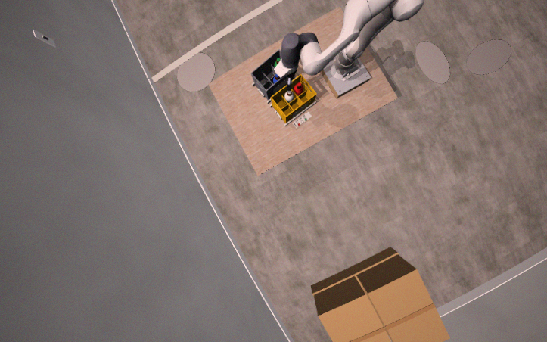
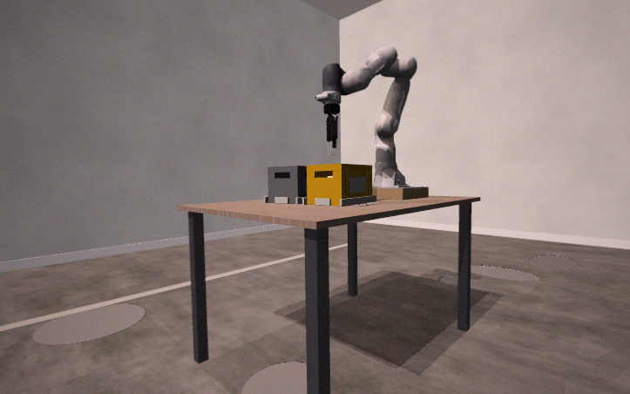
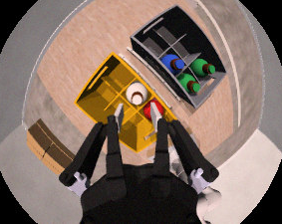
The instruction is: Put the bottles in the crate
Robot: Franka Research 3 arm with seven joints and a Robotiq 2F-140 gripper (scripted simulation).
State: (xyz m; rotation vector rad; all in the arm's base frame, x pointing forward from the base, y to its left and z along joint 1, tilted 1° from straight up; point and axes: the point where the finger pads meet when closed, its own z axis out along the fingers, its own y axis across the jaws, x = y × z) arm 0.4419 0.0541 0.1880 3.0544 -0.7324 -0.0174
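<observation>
The yellow crate point(image 1: 286, 116) point(image 2: 324, 189) point(image 3: 132, 141) holds an upright white bottle point(image 1: 288, 96) point(image 3: 137, 92) and a red bottle point(image 1: 298, 88) point(image 3: 148, 110) in neighbouring compartments. The dark grey crate point(image 2: 283, 188) point(image 3: 210, 89) holds a blue bottle point(image 3: 168, 64) and two green bottles, one point(image 3: 198, 67) beside the other point(image 3: 186, 81). My gripper point(image 2: 332, 148) point(image 3: 137, 109) is part open and empty, above the yellow crate. In the wrist view one fingertip overlaps the red bottle. The pick list point(image 1: 302, 119) lies beside the yellow crate and shows red and green marks; its counts are too small to read.
Both crates stand level, side by side on the wooden table point(image 1: 250, 135) point(image 2: 254, 210), with low pale rails at their bases. The arm's base plate point(image 1: 352, 82) stands near the yellow crate's end. Crate walls and dividers surround the bottles. A large cardboard box point(image 1: 352, 314) is away from the table.
</observation>
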